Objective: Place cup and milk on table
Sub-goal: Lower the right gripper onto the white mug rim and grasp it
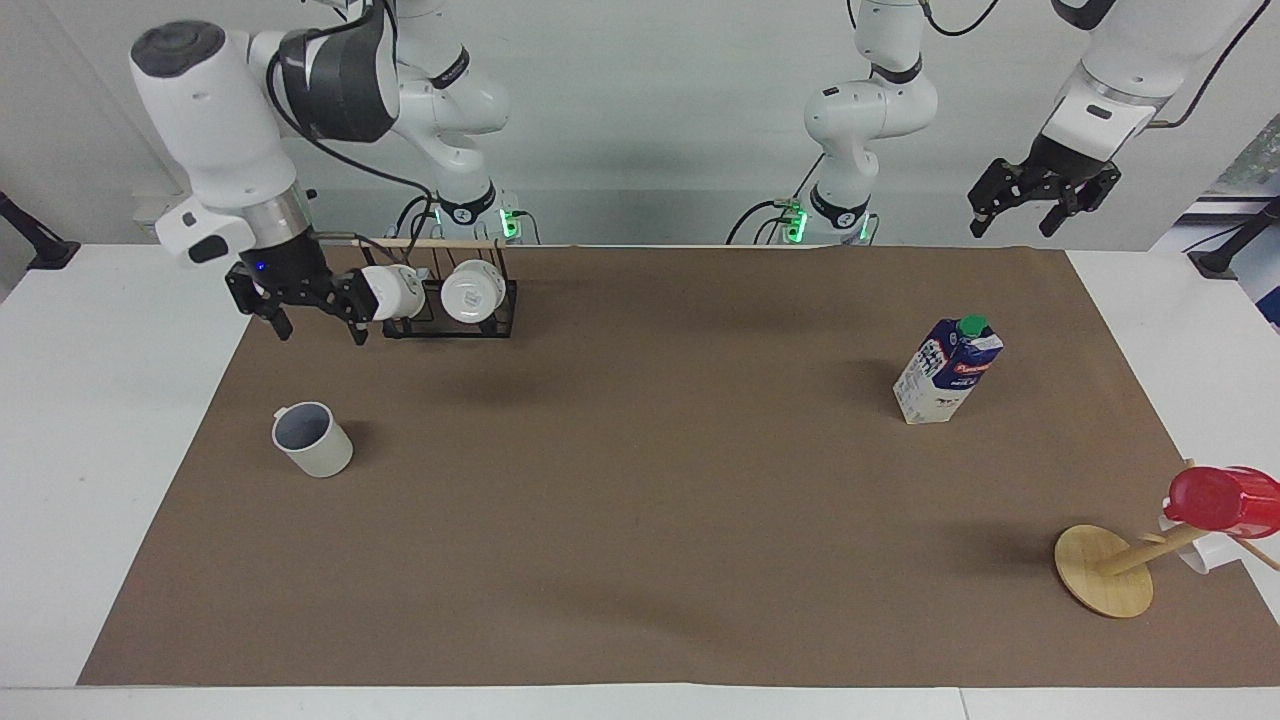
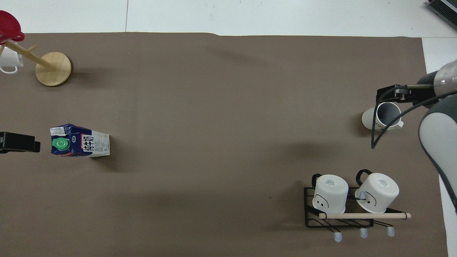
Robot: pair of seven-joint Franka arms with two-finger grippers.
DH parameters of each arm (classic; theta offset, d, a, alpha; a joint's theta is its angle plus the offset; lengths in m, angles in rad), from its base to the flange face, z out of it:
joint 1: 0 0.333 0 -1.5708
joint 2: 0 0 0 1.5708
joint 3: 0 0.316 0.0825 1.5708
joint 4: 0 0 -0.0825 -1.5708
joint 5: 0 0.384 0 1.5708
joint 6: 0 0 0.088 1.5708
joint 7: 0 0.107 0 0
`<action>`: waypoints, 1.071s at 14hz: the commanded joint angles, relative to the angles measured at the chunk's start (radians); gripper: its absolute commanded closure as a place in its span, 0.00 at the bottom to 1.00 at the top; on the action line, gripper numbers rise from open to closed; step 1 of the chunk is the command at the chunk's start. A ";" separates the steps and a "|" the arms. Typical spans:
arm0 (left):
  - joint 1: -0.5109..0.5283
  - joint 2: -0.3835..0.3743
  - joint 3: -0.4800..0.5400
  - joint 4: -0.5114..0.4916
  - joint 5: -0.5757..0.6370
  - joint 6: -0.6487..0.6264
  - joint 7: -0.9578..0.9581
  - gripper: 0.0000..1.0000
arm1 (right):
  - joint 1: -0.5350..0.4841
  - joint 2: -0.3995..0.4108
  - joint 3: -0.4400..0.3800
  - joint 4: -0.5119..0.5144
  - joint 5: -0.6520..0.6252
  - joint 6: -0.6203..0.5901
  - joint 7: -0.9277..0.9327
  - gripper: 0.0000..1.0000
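My cup (image 1: 312, 439) stands upright on the paper sheet (image 1: 640, 520) at my right arm's end of the table (image 1: 90, 400). The mug rack (image 1: 450, 310) with two mugs (image 1: 470, 292) sits nearer to me than the cup, close to the sheet's edge. My right gripper (image 1: 311, 322) hangs in the air above the cup. The milk (image 1: 947, 371) stands upright toward my left arm's end, well apart from the cup. The peg stand (image 1: 1105, 570) lies farther from me than the milk, by the sheet's corner. My left gripper (image 1: 1043, 205) waits raised over my left arm's end of the table, near the milk.
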 commanded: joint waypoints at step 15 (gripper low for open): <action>-0.003 -0.106 -0.003 -0.400 0.016 0.351 0.084 0.00 | -0.095 0.190 0.002 -0.235 0.015 0.418 -0.101 1.00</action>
